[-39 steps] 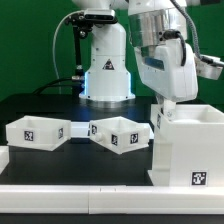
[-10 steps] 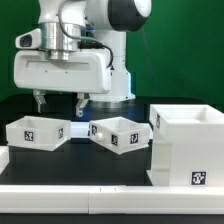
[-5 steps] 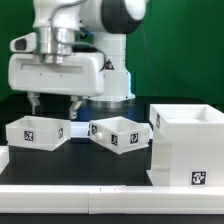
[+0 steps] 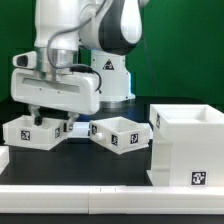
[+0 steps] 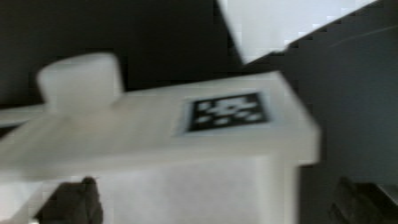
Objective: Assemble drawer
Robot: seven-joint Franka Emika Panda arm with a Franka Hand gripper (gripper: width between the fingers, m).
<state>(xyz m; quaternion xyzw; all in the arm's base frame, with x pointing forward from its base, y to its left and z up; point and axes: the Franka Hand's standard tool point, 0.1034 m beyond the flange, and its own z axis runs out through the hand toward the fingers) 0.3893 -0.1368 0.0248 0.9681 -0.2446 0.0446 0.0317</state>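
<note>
Pincer: jaws wide, holding nothing, poised astride the tray farthest from the box shell on the tabletop; step judged: grasping that tray; next move calls for closing squarely on its wall.

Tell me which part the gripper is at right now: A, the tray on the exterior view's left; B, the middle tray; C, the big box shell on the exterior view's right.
A: the gripper, open, hangs right at the left tray, well away from the middle tray and the box shell.
</note>
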